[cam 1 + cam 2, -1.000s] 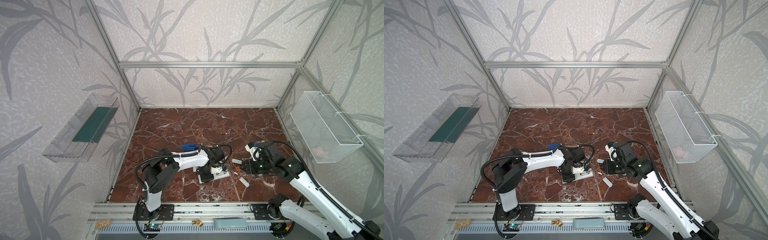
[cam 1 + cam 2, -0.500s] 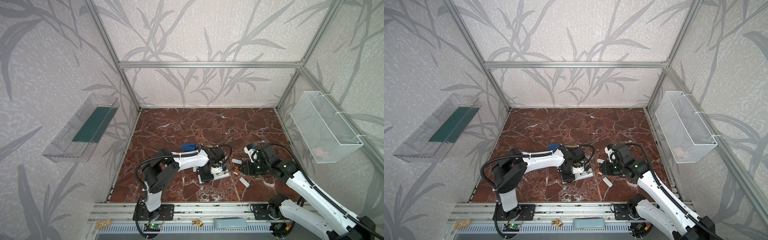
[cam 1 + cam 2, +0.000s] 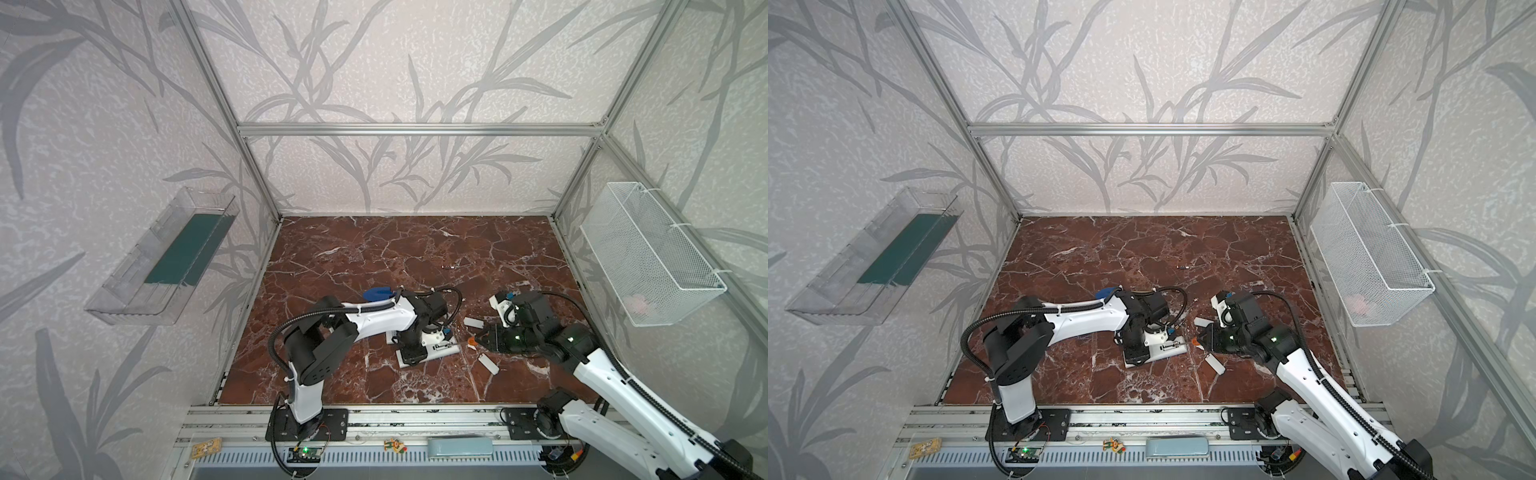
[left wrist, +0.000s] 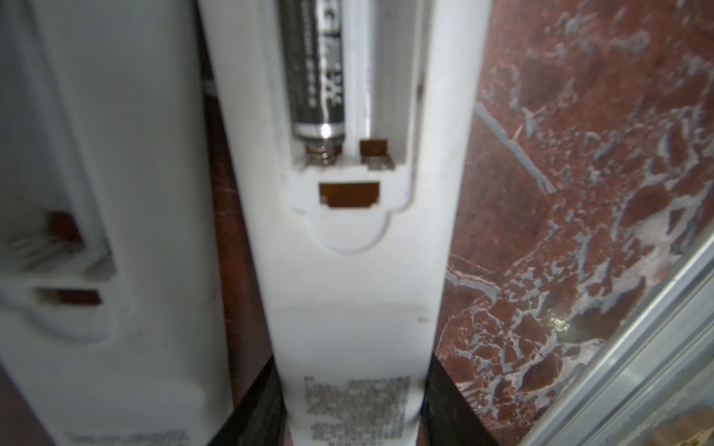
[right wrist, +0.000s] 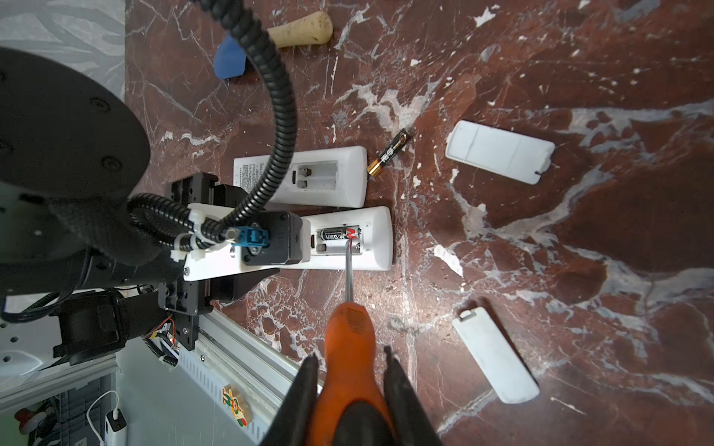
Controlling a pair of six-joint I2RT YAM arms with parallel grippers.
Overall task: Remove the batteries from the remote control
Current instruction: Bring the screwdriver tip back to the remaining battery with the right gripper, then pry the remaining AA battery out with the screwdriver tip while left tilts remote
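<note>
So the right gripper [image 5: 349, 357] is clamped on the orange-handled metal screwdriver [image 5: 347, 332]. Straight out from it, the shaft tip is down in the open compartment of the white plastic remote control [image 5: 376, 235], right at the dark cylinder battery [image 5: 340, 233] lying in one slot; the slot beside it is bare. The left gripper [image 4: 351, 405] pinches that remote by its sides, at the end far from the compartment. Further out sits a second white remote [image 5: 351, 177], both slots bare, with a loose black-and-gold battery [image 5: 388, 152] just off its end.
</note>
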